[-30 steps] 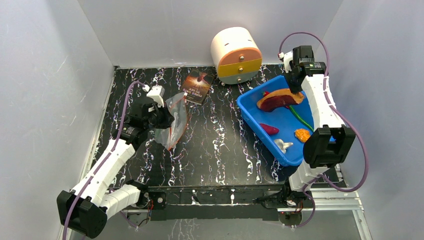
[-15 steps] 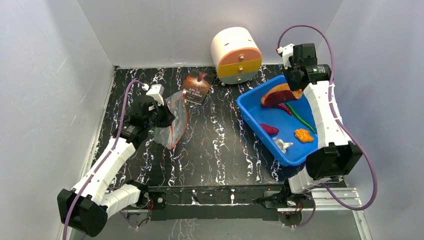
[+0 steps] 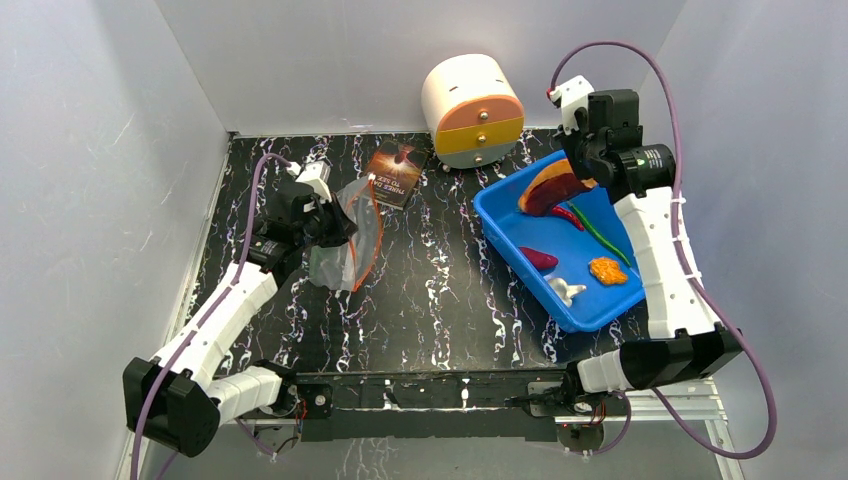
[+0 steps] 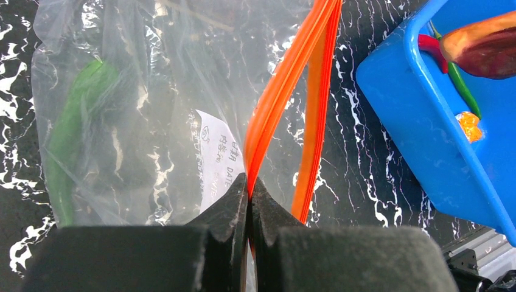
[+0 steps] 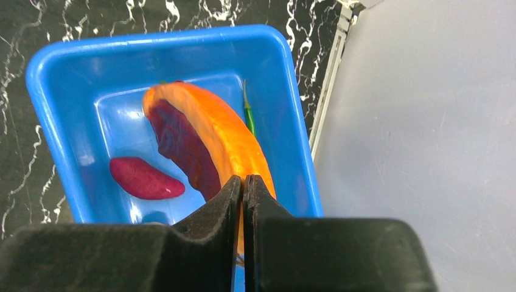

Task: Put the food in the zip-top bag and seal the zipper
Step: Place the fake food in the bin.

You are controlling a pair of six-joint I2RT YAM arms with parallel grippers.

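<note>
My left gripper [image 3: 335, 228] [image 4: 249, 182] is shut on one side of the red-orange zipper [image 4: 286, 85] of the clear zip-top bag [image 3: 340, 240] [image 4: 140, 109], holding its mouth up. A green piece [image 4: 73, 128] lies inside the bag. My right gripper [image 3: 583, 172] [image 5: 243, 182] is shut on the orange-brown curved slice [image 3: 552, 187] [image 5: 207, 140], lifted above the blue tray [image 3: 505, 240] [image 5: 42, 103]. In the tray lie a red chili [image 3: 568, 215], a magenta piece [image 3: 538, 258] [image 5: 146, 178], a thin green stick [image 3: 603, 237] [image 5: 248, 112], a white lump [image 3: 565, 291] and orange bits [image 3: 607, 271].
A dark paperback book [image 3: 397, 172] lies behind the bag. A round white drawer unit [image 3: 472, 110] with orange and grey drawers stands at the back. Grey walls close in the left, back and right sides.
My right gripper has lifted the orange-brown slice up off the tray floor and raised its arm. My left gripper has shifted slightly back and right, pulling the bag's mouth more upright.
</note>
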